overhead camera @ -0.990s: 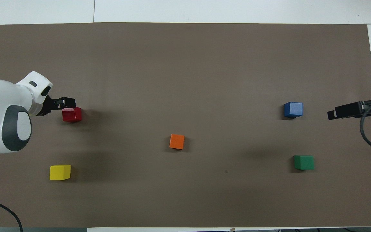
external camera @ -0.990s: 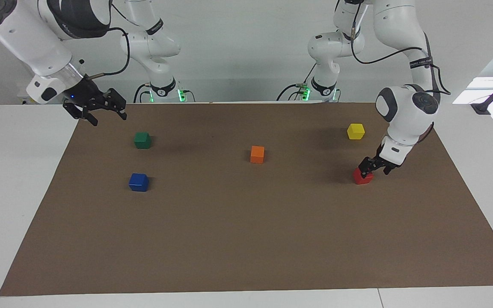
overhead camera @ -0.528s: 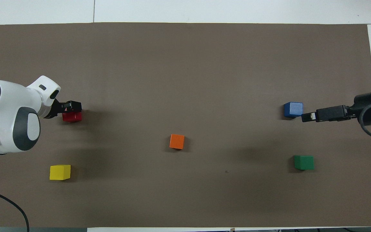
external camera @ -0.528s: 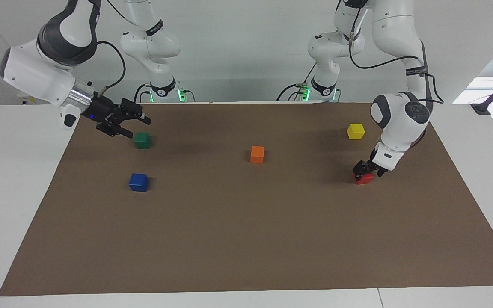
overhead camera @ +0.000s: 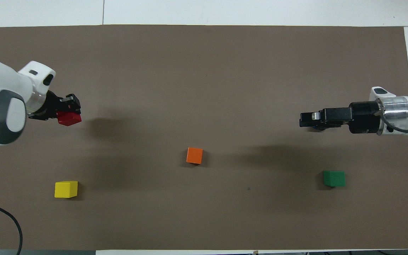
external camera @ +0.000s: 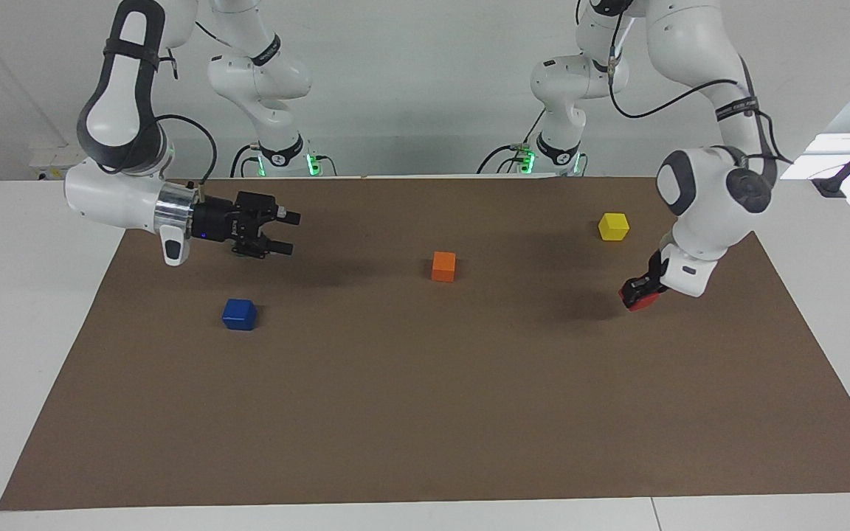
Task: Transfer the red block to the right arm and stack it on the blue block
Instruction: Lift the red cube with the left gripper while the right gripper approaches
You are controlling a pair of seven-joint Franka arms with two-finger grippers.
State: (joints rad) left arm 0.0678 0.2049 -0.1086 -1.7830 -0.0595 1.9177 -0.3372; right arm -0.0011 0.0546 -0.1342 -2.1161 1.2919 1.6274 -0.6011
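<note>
On the brown mat [external camera: 425,413] that covers the white table [external camera: 26,295], three loose cubes lie apart from the task's two. An orange cube [external camera: 443,266] sits near the middle of the mat, roughly between the two arms' working areas. A yellow cube [external camera: 613,226] rests toward the left arm's end, nearer to the robots than the red block. A green cube [overhead camera: 334,178] lies toward the right arm's end, nearer to the robots than the blue block; in the facing view it is hidden by the right gripper. A black cable [overhead camera: 2,219] curls over the mat's corner by the left arm.

The left gripper [external camera: 637,293] is clenched on the red block [external camera: 639,297], which hangs tilted just above the mat, its shadow off to one side. It is a small, bright red cube with one corner tipped downward, and the black fingers hide much of its upper part.

The right gripper [external camera: 286,232], on the right arm [external camera: 122,199], hovers level over the mat, pointing toward the left arm's end, with its jaws released and nothing between them. In the overhead view it covers the blue block. The blue block [external camera: 239,314] rests flat on the mat, a deep blue cube the same size as the others, with nothing on top of it.
</note>
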